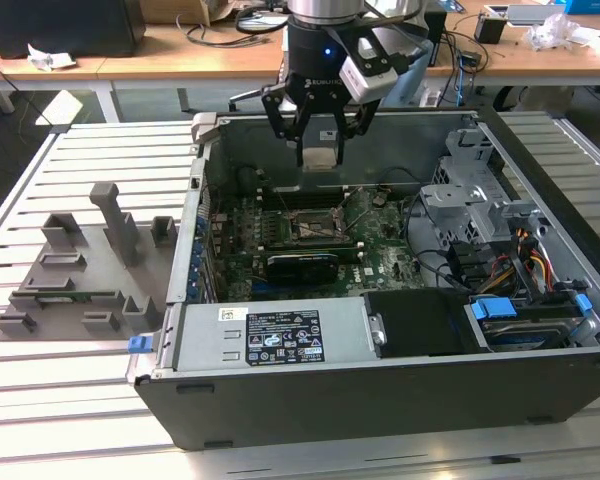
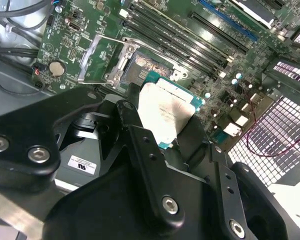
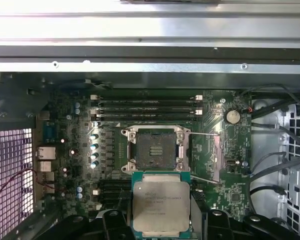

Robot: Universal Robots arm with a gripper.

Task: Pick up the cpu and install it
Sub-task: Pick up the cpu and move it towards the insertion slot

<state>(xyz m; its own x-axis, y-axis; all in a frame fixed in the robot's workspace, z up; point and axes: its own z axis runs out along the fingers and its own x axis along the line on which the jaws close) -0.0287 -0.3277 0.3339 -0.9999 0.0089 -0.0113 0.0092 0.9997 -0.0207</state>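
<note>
- One gripper (image 1: pixel 320 150), and its fingers (image 3: pixel 112 222) are clamped on the cpu (image 3: pixel 161 207), squeezing opposite edges. The shiny metal top faces the first wrist camera.
- In the exterior view the cpu hangs in the air over the open computer case (image 1: pixel 380 400), roughly level with the top edge of its far wall. It isn't touching the board.
- One socket (image 3: pixel 152 152) on the green motherboard (image 3: pixel 65 125). It's uncovered, and its metal load plate (image 3: pixel 210 155) is flipped open to one side. In the exterior view the socket sits at about 6 o'clock from the cpu, well below it.
- Stuff crowding the socket:
  - I count four long memory slots (image 3: pixel 147 107) running right beside it.
  - One coin battery (image 3: pixel 232 116) sits near the open plate.
- In the exterior view, going by the socket:
  - One power supply box (image 1: pixel 270 335) with a label is at 6 o'clock.
  - A metal drive cage (image 1: pixel 470 200) with a tangle of cables (image 1: pixel 530 265) is at 3 o'clock.
- One grey fixture tray (image 1: pixel 80 270) with upright posts sits on the slatted worktop (image 1: pixel 100 150), at 9 o'clock from the case and just outside its wall.
</note>
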